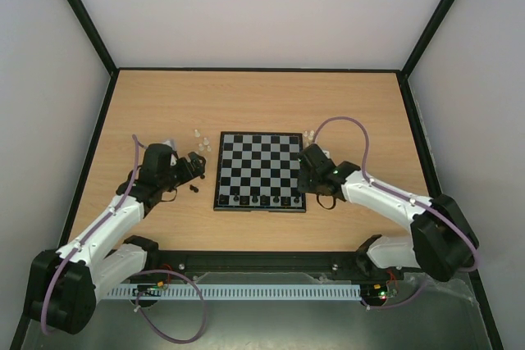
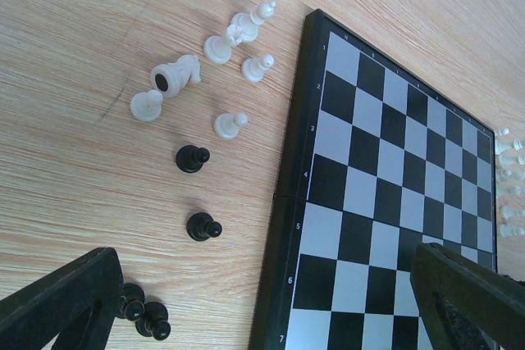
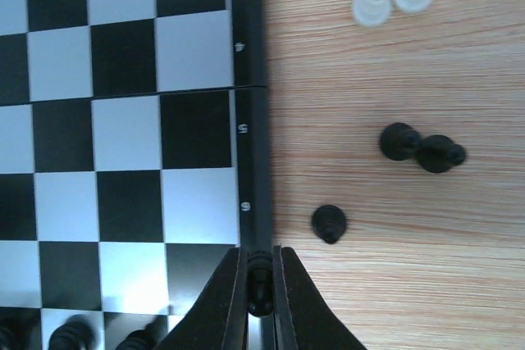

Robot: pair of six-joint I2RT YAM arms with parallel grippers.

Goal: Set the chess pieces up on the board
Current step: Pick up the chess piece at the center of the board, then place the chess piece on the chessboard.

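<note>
The right gripper is shown clamped shut on a black piece over the board at its right rim, a grip seen only from its wrist, while the left gripper is held wide open, empty, beside loose pieces.

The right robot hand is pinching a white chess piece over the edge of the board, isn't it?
Not quite. The right gripper is pinching a black chess piece, not a white one. The right wrist view shows it, dark between the closed fingers, over the edge of the board.
</note>
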